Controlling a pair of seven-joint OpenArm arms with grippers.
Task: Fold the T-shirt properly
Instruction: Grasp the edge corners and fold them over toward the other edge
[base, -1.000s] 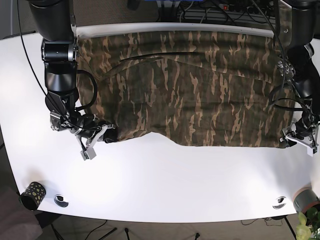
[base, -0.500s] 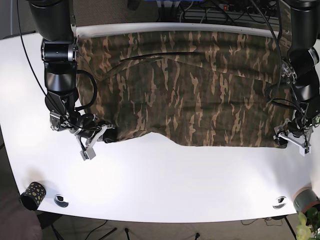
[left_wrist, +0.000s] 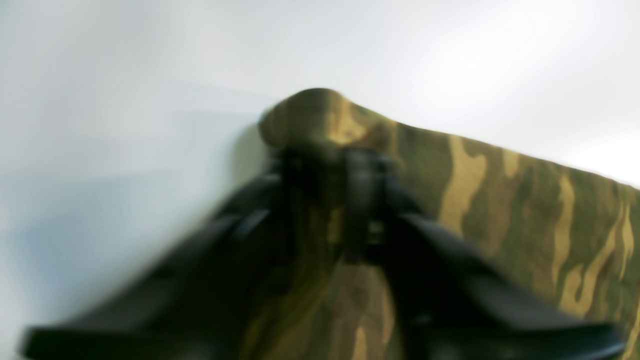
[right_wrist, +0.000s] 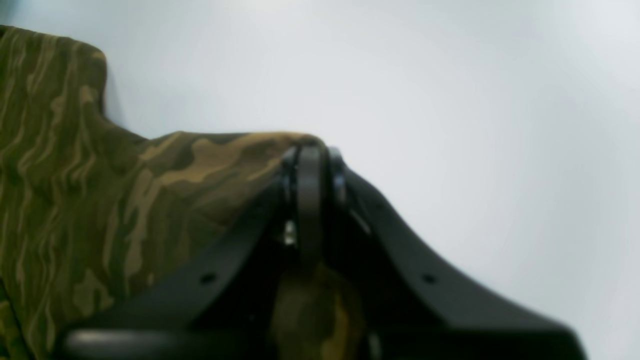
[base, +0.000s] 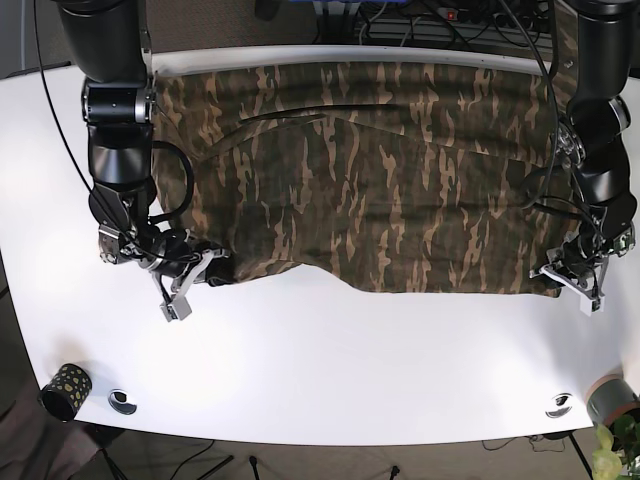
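Note:
The camouflage T-shirt (base: 380, 170) lies spread across the white table (base: 320, 360), its near hem facing me. My right gripper (base: 205, 272), on the base view's left, is shut on the shirt's near left corner; the wrist view shows its fingers (right_wrist: 310, 175) pinching a fold of cloth (right_wrist: 200, 160). My left gripper (base: 558, 280), on the base view's right, is closing on the near right corner; its wrist view is blurred, with the fingers (left_wrist: 362, 170) closing around a raised bump of fabric (left_wrist: 320, 115).
A dark patterned cup (base: 66, 388) stands at the near left table corner. Two round metal fittings (base: 122, 401) (base: 560, 404) sit by the front edge. A grey pot with a plant (base: 612, 410) is at the near right. Cables hang behind the table.
My left gripper has moved inward, toward the left in the base view, and is closing on the shirt's near right corner. My right gripper has barely moved.

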